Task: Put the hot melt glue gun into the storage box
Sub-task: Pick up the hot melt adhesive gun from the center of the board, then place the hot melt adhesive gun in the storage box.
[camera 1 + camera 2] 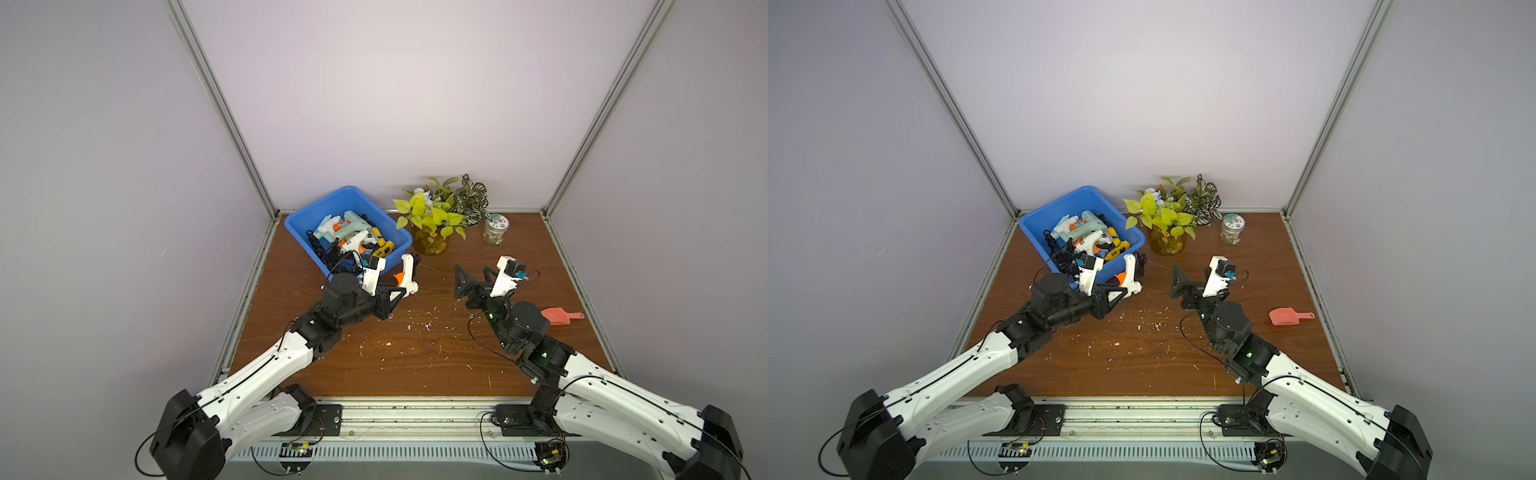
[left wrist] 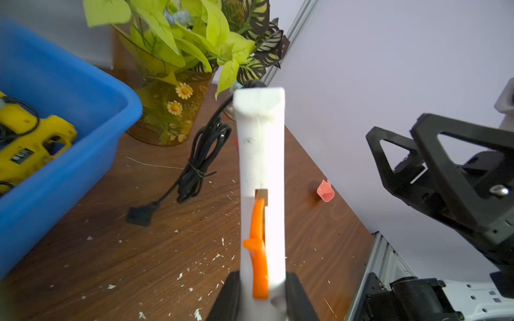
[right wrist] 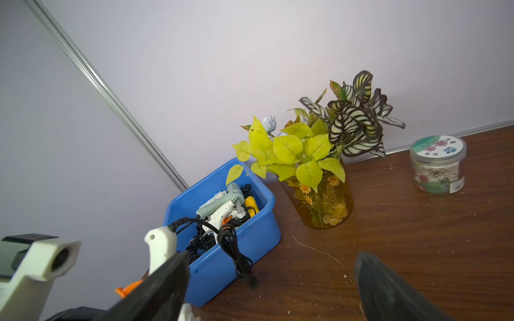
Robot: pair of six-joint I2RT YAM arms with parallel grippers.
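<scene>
Glue gun in white, with an orange trigger, was off the table and just outside the near corner of the storage box, not yet in it. We saw the left gripper pinching its body, the handle pointing away from the wrist. Its bundled black cord trailed down from the handle's end; we could not tell whether the plug touched the wood. The blue box already held several other glue guns and tangled cords. Near the gun, the right gripper hovered with its jaws spread wide and nothing between them. Beyond stood a vase of leaves and a lidded jar, and a pink scoop lay by the right arm. White crumbs littered the tabletop.
</scene>
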